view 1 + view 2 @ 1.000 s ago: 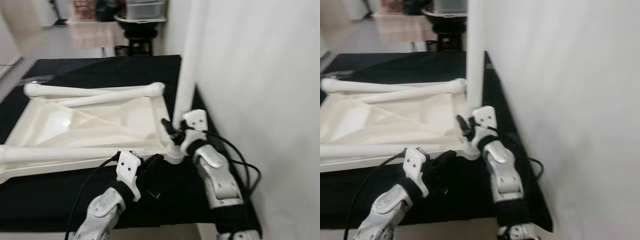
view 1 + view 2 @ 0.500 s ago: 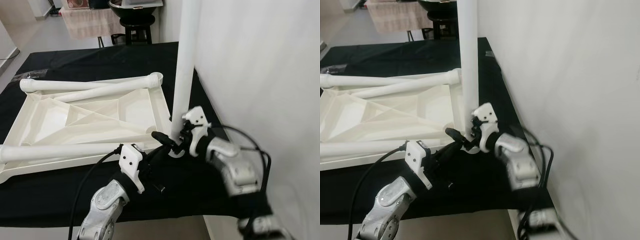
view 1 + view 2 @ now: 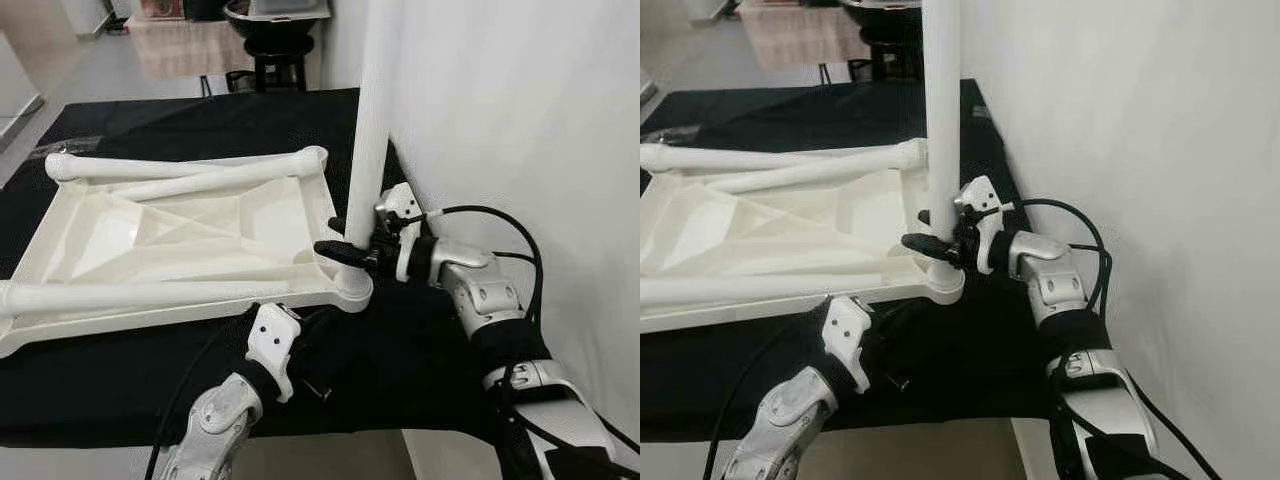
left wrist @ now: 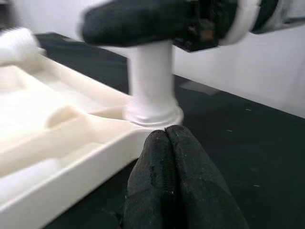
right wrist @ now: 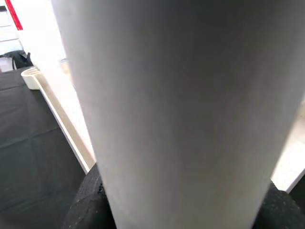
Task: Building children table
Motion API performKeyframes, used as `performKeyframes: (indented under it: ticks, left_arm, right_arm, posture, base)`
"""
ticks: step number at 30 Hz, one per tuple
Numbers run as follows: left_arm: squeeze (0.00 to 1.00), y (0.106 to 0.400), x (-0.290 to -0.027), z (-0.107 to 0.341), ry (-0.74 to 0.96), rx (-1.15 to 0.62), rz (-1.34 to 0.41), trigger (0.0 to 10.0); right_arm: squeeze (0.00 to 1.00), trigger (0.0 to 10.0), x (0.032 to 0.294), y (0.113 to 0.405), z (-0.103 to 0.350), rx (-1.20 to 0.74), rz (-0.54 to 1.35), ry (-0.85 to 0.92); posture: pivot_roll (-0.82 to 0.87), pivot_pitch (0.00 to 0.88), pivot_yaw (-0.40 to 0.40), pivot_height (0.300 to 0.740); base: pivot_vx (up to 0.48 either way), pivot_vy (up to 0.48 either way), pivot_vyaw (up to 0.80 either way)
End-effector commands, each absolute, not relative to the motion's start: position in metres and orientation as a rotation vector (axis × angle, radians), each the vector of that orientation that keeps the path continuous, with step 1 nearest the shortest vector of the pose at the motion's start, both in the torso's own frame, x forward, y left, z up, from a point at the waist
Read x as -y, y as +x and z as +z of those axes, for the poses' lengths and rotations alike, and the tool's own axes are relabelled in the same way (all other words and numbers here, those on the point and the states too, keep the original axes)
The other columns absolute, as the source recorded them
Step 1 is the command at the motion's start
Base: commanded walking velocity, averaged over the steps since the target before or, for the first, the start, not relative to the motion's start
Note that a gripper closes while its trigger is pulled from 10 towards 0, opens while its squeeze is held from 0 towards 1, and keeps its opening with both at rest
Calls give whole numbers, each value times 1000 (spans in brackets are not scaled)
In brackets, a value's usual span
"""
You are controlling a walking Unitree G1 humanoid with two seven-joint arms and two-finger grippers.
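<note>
A white plastic table top (image 3: 180,235) lies upside down on a black cloth. One white table leg (image 3: 368,150) stands upright in the near right corner socket (image 3: 352,290). My right gripper (image 3: 345,250) reaches in from the right and is shut on this leg just above the socket; the leg (image 5: 181,105) looms close in the right wrist view. My left gripper (image 4: 167,138) is shut on nothing, low on the cloth just in front of that corner. Three loose legs lie on the top: two near the far edge (image 3: 190,165) and one along the near edge (image 3: 130,295).
A white wall (image 3: 520,120) runs close along the right side of the table. The black cloth (image 3: 100,380) reaches the front edge. Beyond the table stands a dark stool (image 3: 275,75) with a bin on it.
My right arm has swung out to the right, its gripper staying around the upright leg near the socket. The left gripper has stayed by the corner. The camera has shifted a little.
</note>
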State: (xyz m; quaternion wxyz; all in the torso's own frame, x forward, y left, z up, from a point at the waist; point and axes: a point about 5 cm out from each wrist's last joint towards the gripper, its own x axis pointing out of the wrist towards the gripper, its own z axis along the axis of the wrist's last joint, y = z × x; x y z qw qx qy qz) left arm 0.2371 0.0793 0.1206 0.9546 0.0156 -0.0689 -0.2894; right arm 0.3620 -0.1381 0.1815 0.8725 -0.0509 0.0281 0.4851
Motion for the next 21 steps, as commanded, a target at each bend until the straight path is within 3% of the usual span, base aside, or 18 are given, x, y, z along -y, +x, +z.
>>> performKeyframes:
  ticks: [1,7,9,10,11,12,15,19,20,21]
  left_arm:
    - [0,233,-85,118,64,118,-546,10000]
    - [0,222,-104,118,78,119,-422,10000]
    - [0,222,-104,118,78,119,-422,10000]
    - [0,220,-106,120,84,124,-411,10000]
    - [0,217,-108,121,85,126,-398,10000]
    - [0,217,-108,121,85,126,-398,10000]
    - [0,215,-110,121,59,114,-384,10000]
    - [0,217,-109,118,18,98,-416,10000]
    - [0,219,-107,117,2,93,-450,10000]
    - [0,219,-107,117,2,93,-450,10000]
  right_arm:
    - [0,0,154,364,181,-69,937,-80]
    - [0,0,185,341,145,-150,720,-95]
    - [0,0,185,341,145,-150,720,-95]
    - [0,0,184,334,129,-202,569,-100]
    - [0,0,176,314,109,-254,452,-85]
    - [0,0,176,314,109,-254,452,-85]
    - [0,0,155,277,93,-297,353,-59]
    - [0,0,158,288,104,-261,359,-102]
    - [0,10000,158,297,111,-246,363,-113]
    - [0,10000,158,297,111,-246,363,-113]
  posture:
    - [57,51,-25,740]
    - [47,58,-21,740]
    - [47,58,-21,740]
    - [47,67,-17,740]
    - [45,80,-7,740]
    - [45,80,-7,740]
    - [39,82,6,740]
    - [24,80,14,740]
    - [30,81,4,740]
    - [30,81,4,740]
  base:
    - [0,0,0]
    - [0,0,0]
    - [0,0,0]
    - [0,0,0]
    - [0,0,0]
    - [0,0,0]
    - [0,0,0]
    - [0,0,0]
    - [0,0,0]
    - [0,0,0]
